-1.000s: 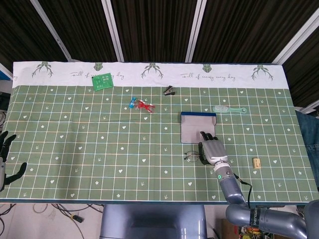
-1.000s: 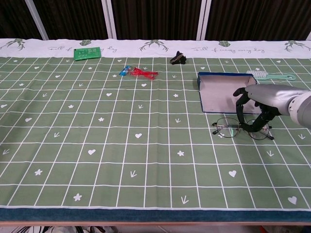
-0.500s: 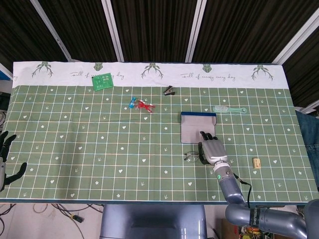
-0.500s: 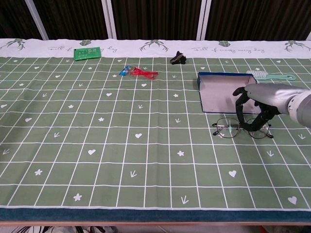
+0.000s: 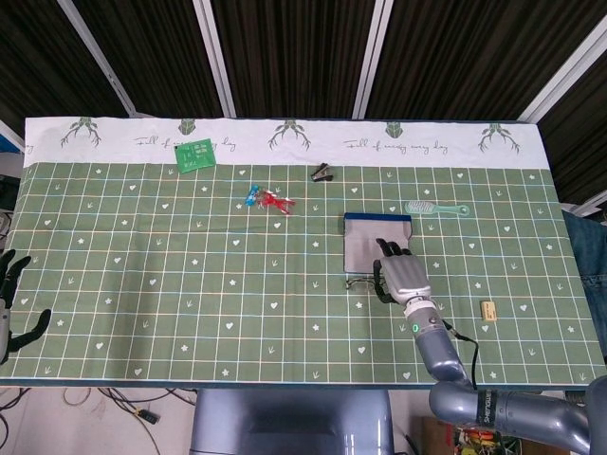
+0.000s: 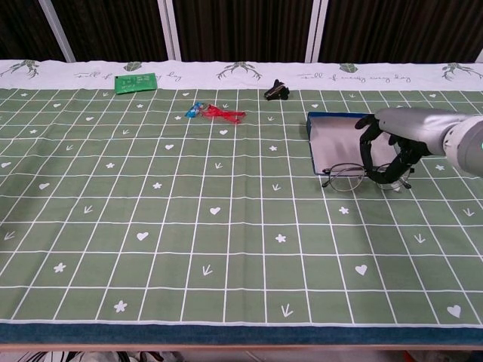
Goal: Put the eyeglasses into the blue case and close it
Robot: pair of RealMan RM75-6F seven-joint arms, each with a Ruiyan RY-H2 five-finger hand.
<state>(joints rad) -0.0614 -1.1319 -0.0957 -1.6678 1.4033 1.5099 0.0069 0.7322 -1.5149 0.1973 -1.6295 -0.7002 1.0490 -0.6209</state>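
Observation:
The blue case (image 5: 377,218) lies open on the green cloth, its grey inside (image 6: 336,139) facing up. My right hand (image 5: 400,272) (image 6: 392,147) is over the case's near right part, fingers curled down around the black-rimmed eyeglasses (image 6: 349,177). It holds them by their right half, and they hang at the case's near edge, with the left lens (image 5: 358,282) sticking out past the hand. Whether the frame touches the case I cannot tell. My left hand (image 5: 9,303) stays at the table's left edge, fingers apart and holding nothing.
A green brush (image 5: 436,208) (image 6: 423,117) lies just behind the case on the right. A black clip (image 5: 323,172), a red and blue item (image 5: 268,199) and a green card (image 5: 195,154) sit further back. A small tan block (image 5: 488,309) lies right of my hand.
My right hand has moved away from the front edge toward the case, carrying the eyeglasses from the cloth up to the case's near edge. The left hand has not moved.

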